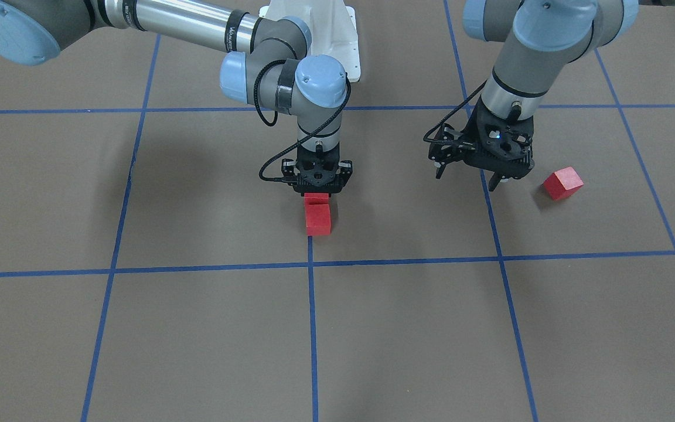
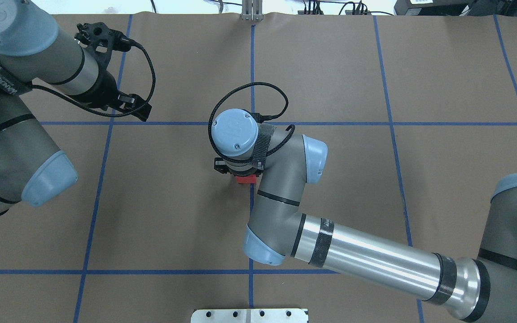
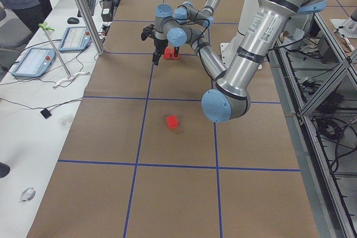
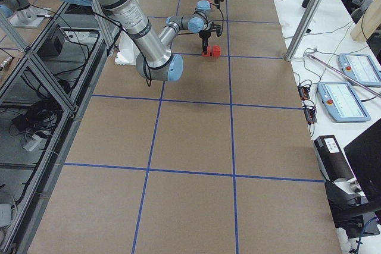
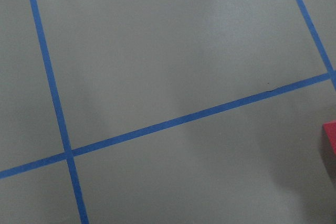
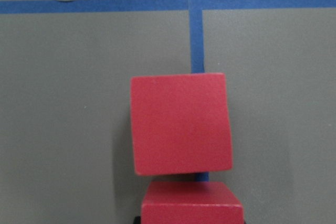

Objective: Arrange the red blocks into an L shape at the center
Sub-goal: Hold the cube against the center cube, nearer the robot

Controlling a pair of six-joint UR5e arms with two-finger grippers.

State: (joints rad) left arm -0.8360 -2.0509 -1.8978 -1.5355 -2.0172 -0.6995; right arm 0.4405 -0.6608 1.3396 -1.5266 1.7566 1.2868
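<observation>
Two red blocks lie in line on the center tape line (image 1: 312, 252). The front red block (image 1: 318, 218) rests on the brown floor. The one behind it (image 1: 316, 198) sits between the fingers of my right gripper (image 1: 316, 199), which points straight down and is shut on it. The right wrist view shows the free block (image 6: 181, 124) just ahead of the gripped block (image 6: 191, 203), their faces close or touching. A third red block (image 1: 562, 183) lies tilted off to the side. Beside it, well above the floor, my left gripper (image 1: 467, 176) hangs open and empty.
Blue tape divides the brown floor (image 1: 197, 328) into large squares. The white robot base (image 1: 337, 35) stands behind the center. A slice of the front block (image 5: 331, 140) shows at the left wrist view's right edge. Desks, tablets and a person stand beyond the table's side.
</observation>
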